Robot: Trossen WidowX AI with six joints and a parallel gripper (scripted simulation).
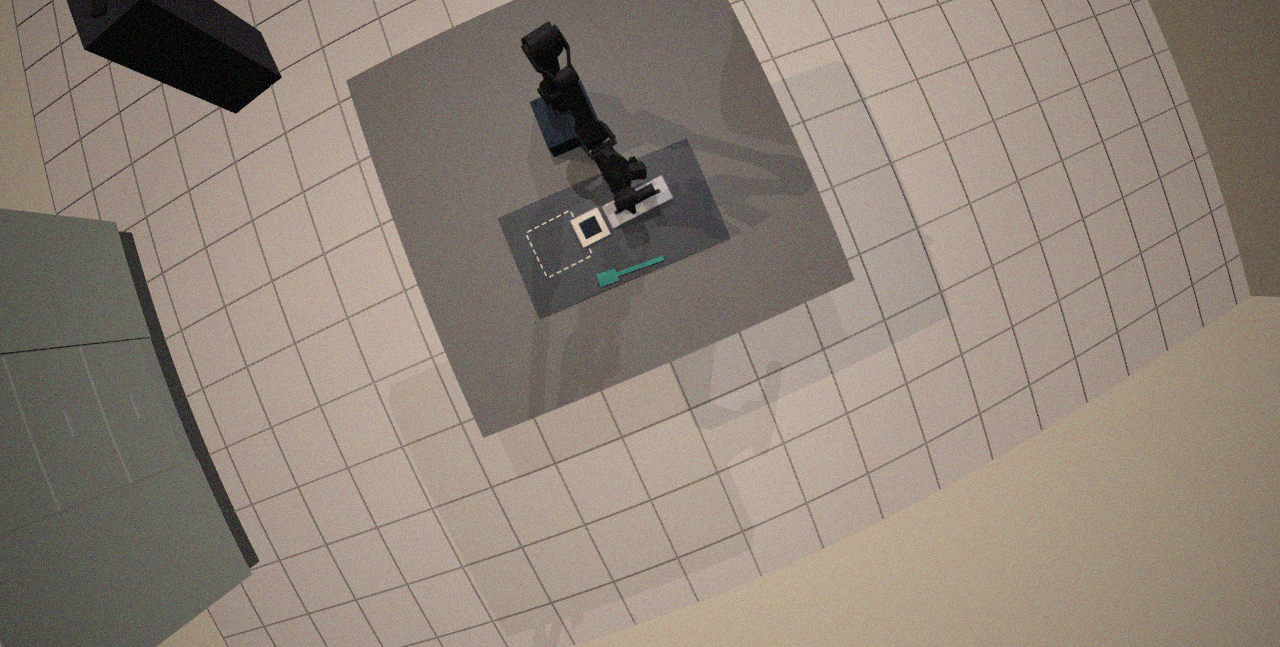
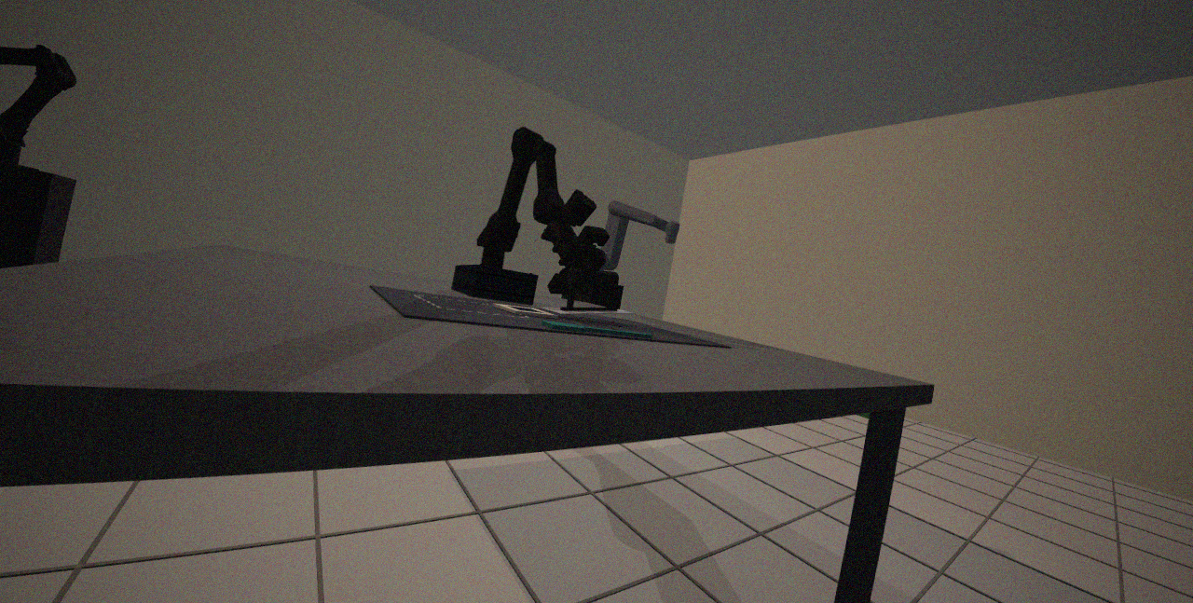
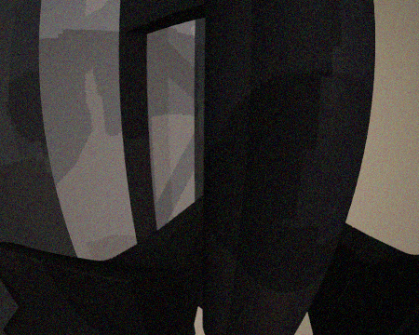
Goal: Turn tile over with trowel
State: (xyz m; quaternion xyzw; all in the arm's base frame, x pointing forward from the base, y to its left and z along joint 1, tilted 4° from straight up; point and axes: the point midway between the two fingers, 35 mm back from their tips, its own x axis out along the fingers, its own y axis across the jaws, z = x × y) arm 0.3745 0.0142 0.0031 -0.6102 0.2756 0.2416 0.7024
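The tile lies flat, a cream border around a dark square facing up. It overlaps the right side of the dashed outline on the mat. The trowel has a pale flat blade and a thick black bar handle. My gripper is shut on the trowel's handle. The blade is level and low over the mat, its left end close beside the tile; I cannot tell whether it touches mat or tile.
A teal flat tool lies along the mat's front edge. My arm's dark base stands behind the mat. Another arm on a black pedestal is off the table to the left.
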